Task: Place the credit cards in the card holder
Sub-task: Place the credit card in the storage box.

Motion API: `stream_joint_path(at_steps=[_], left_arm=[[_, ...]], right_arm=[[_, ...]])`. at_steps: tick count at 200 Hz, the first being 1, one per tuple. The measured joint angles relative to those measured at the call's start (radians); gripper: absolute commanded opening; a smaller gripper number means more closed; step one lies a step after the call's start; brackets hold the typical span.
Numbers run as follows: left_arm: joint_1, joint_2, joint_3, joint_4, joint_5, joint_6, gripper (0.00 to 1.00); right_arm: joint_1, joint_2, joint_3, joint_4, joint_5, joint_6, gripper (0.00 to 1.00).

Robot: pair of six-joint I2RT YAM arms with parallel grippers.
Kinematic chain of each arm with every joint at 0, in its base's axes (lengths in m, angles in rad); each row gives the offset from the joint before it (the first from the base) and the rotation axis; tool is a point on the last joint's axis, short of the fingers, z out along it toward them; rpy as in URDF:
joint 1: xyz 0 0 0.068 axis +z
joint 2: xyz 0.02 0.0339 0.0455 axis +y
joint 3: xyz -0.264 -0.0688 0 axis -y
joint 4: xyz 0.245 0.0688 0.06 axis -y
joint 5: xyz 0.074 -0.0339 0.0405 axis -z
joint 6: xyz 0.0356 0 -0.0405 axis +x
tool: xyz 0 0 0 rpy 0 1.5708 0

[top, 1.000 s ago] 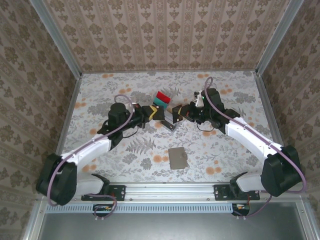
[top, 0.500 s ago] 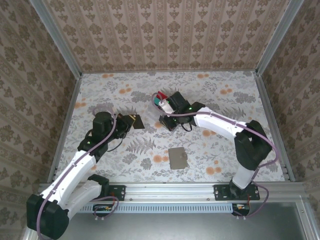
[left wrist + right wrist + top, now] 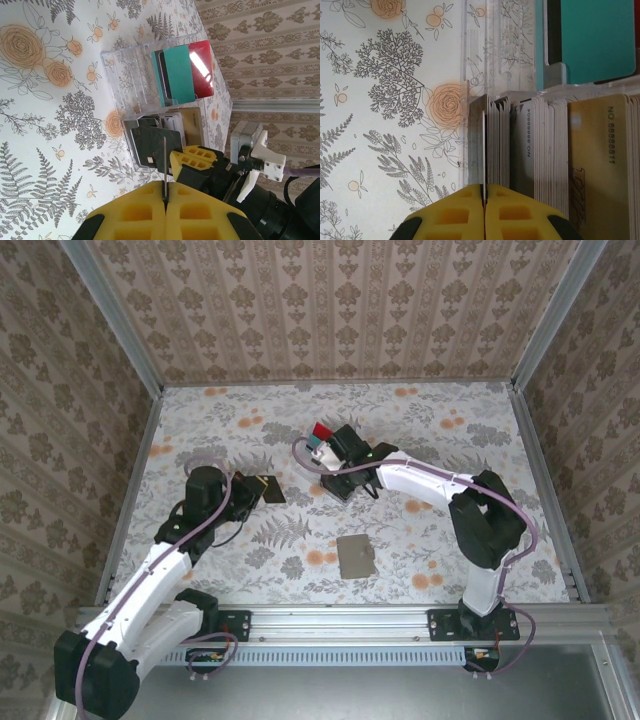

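Logged left gripper [image 3: 165, 192] clamped tight on a dark card [image 3: 266, 488], left of centre in the top view. Saw that card edge-on as a thin line between the yellow pads in the left wrist view. Read its long axis as running out of the gripper toward the right of the top frame, one broad face turned up at the overhead camera.

Logged right gripper [image 3: 484, 192] also pinched closed, on a thin card [image 3: 483, 150] at the left end of a packed stack in the clear card holder, just above centre in the top view. Noted this card standing on edge, long axis up-down in the right wrist frame, neighbours pressed against it. Couldn't tell its colour.

Spotted a tan card [image 3: 605, 165] further right in that stack. Spotted a teal card [image 3: 597, 40] and a red card [image 3: 202, 67] upright in the slots beyond.

Found a grey-tan object [image 3: 355, 556] flat on the counter [image 3: 450, 550], below centre, well apart from both grippers.

Judged the cards light, stiff, thin and slick, with slight flex. Best pinched across the faces at one short end, leaving most of the length free for a slot. Flagged the risk of dragging a neighbour out of the tight stack.
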Motion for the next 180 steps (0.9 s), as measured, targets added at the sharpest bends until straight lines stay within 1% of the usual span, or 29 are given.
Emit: stream_joint_path(at_steps=[34, 63, 90, 109, 123, 146, 163, 180], left_arm=[[0.000, 0.000, -0.005, 0.000, 0.000, 0.000, 0.00], [0.000, 0.000, -0.007, 0.000, 0.000, 0.000, 0.00], [0.000, 0.000, -0.012, 0.000, 0.000, 0.000, 0.00], [0.005, 0.000, -0.018, 0.001, 0.000, 0.000, 0.00], [0.006, 0.000, -0.020, 0.001, 0.000, 0.000, 0.00], [0.006, 0.000, -0.021, 0.001, 0.001, 0.000, 0.00], [0.006, 0.000, -0.021, 0.002, 0.001, 0.000, 0.00], [0.006, 0.000, -0.021, 0.002, 0.004, 0.000, 0.00]], right_arm=[[0.004, 0.025, 0.000, 0.036, 0.000, -0.022, 0.08], [0.007, 0.041, -0.003, 0.060, 0.004, -0.043, 0.10], [0.010, 0.042, -0.006, 0.079, 0.024, -0.066, 0.20], [0.010, 0.042, -0.016, 0.098, 0.035, -0.070, 0.20], [0.012, 0.042, -0.019, 0.105, 0.042, -0.073, 0.17], [0.012, 0.042, -0.020, 0.107, 0.046, -0.082, 0.16], [0.013, 0.042, -0.021, 0.107, 0.046, -0.088, 0.20], [0.016, 0.041, -0.021, 0.106, 0.046, -0.086, 0.22]])
